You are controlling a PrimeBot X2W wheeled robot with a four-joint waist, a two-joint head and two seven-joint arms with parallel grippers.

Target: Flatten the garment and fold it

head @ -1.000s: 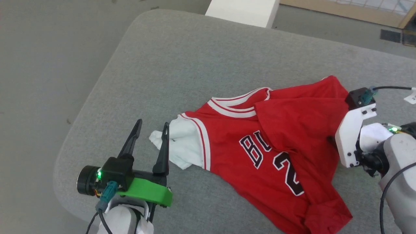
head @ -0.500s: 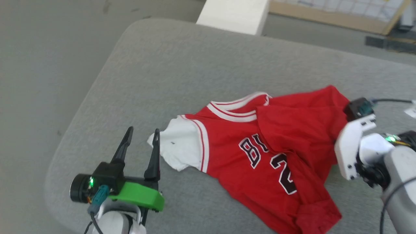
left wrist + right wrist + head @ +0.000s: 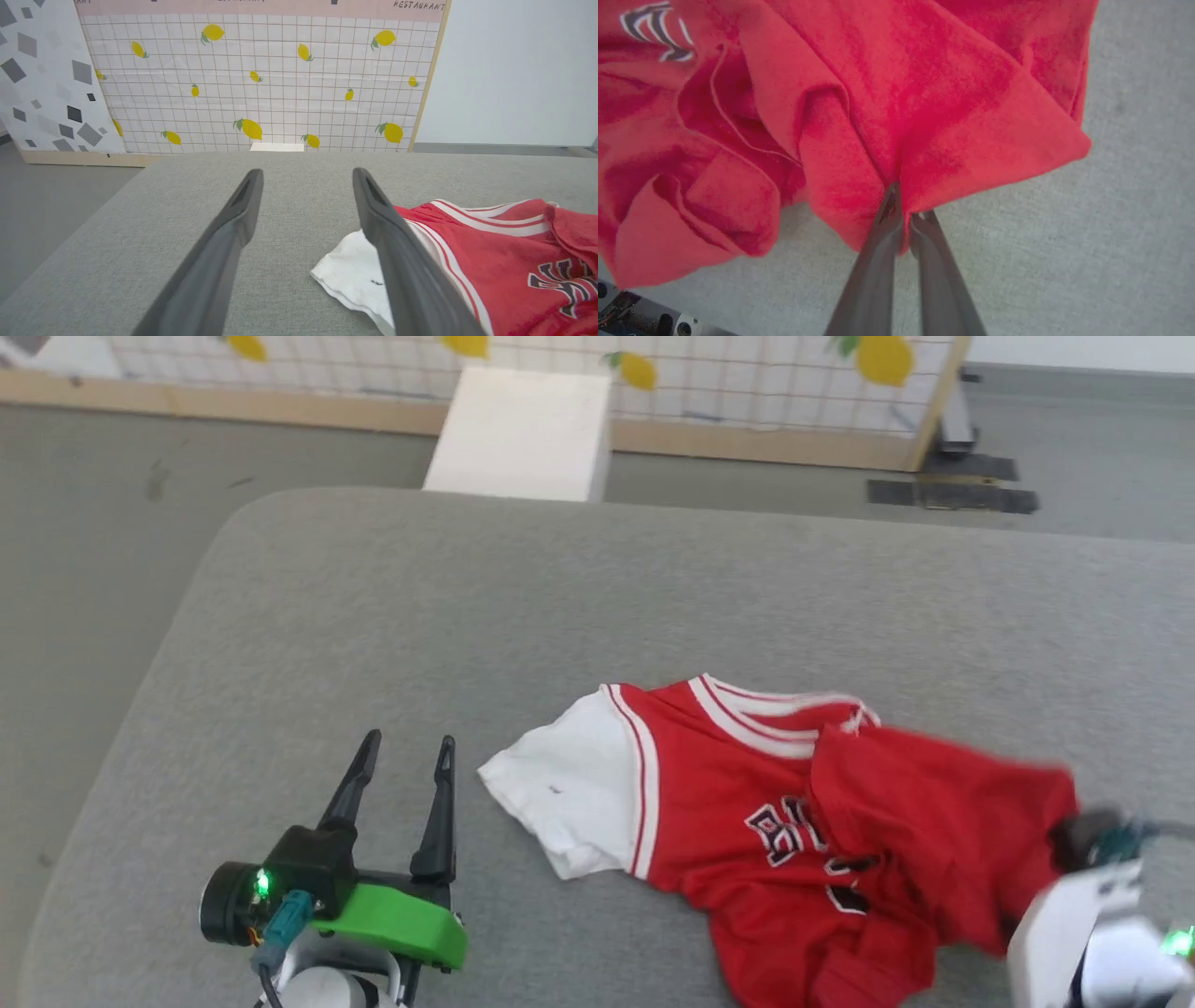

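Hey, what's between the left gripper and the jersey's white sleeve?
Nothing but bare grey surface. The head view shows a gap between the open left gripper and the jersey's white sleeve.

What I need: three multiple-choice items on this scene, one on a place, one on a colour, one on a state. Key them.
1. The white sleeve lies: A) right of the left gripper, untouched; B) inside its grip; C) under the red body.
2. The garment has a collar that is: A) plain black; B) red-and-white striped; C) yellow.
3. The right gripper is: A) open, holding nothing; B) open above the sleeve; C) shut on the garment.
Key: A, grey table top shows between gripper and sleeve; B, stripes ring the neckline; C, its fingers close on red cloth.
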